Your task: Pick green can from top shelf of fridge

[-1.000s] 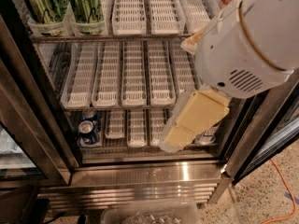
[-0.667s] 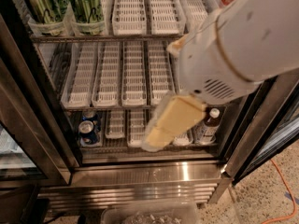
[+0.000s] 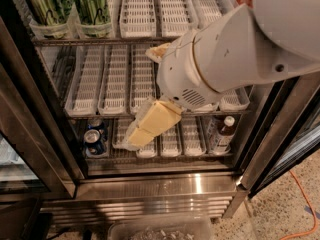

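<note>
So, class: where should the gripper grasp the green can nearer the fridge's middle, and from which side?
Grip the green can round its upright wall, above the tray lip, from the open front; a second can crowds one side. The gripper hangs lower, by the bottom shelf.

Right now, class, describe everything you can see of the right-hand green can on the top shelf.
The green can is shiny green metal with dark markings; its top is cut off by the picture's edge. It stands upright at the front of a white slotted tray on the top shelf, behind the tray's clear lip, close beside a second can on its left. Nothing grips it: the pincer hangs well below, further right.
</note>
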Controlling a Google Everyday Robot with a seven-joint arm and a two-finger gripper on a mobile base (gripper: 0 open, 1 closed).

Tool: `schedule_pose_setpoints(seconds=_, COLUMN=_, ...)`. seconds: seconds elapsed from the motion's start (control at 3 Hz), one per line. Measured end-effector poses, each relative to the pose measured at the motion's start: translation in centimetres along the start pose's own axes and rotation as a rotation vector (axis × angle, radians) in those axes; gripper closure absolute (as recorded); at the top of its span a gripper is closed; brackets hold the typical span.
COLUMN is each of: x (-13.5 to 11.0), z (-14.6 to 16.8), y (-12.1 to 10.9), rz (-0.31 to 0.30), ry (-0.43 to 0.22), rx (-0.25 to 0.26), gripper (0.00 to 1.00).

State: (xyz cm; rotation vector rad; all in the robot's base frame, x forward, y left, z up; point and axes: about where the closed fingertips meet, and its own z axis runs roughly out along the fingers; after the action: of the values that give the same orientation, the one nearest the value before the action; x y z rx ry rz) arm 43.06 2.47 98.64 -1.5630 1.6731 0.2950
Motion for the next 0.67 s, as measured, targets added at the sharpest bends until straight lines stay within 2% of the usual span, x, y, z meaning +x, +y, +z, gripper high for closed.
schedule_pose_setpoints(seconds=0.67, x=-1.19, z=0.28, y=0.59, rz=-0.026, ry=-0.004, rx=0.024, gripper=0.0)
